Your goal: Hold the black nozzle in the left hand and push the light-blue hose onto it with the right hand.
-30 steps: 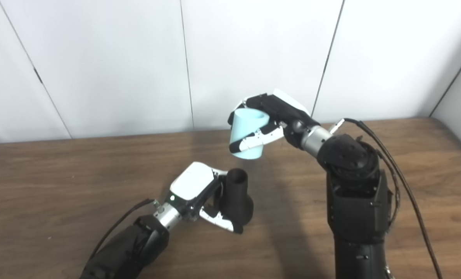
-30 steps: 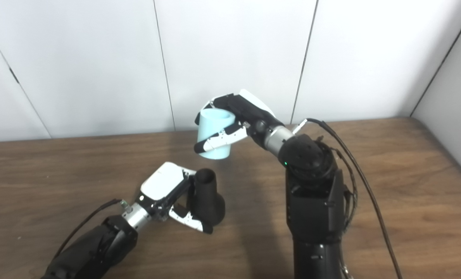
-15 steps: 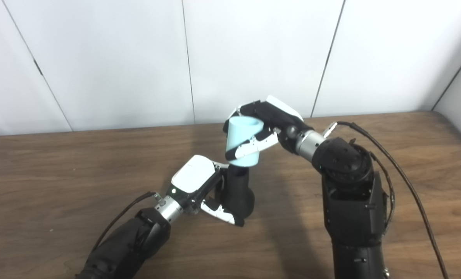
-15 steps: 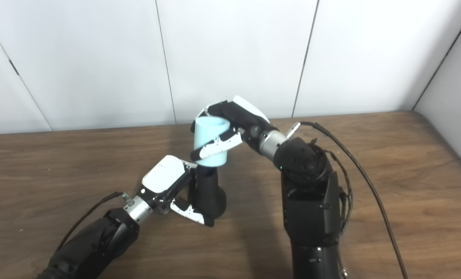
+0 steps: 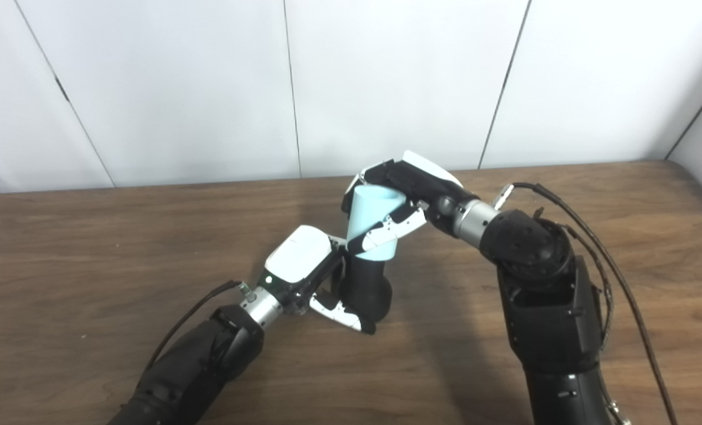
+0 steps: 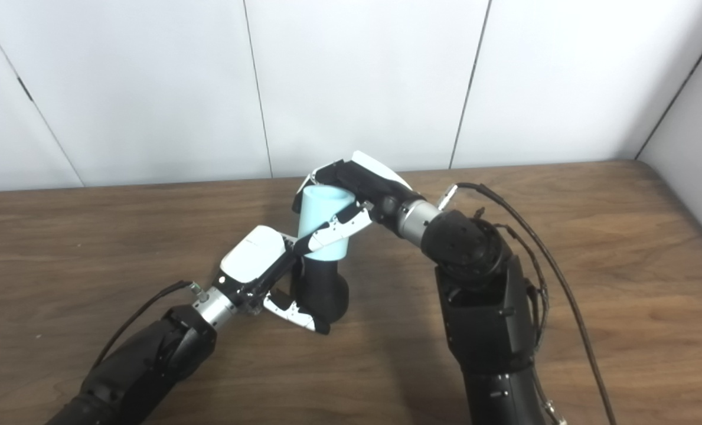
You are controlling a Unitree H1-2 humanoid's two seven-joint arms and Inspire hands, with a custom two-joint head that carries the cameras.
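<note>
Black nozzle [image 5: 365, 289] top inside light-blue hose [image 5: 374, 221]

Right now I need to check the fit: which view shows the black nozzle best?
The right eye view: the black nozzle shows more side below the light-blue hose. The left eye view shows it too, slightly more hidden by the left hand.

Light-blue hose [image 5: 374, 223] atop black nozzle [image 5: 363, 288]

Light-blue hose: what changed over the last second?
The right hand carried the light-blue hose down from clear above the black nozzle onto its top, which is now covered. The left hand stayed shut on the nozzle, upright over the table. The camera shifted slightly.
</note>
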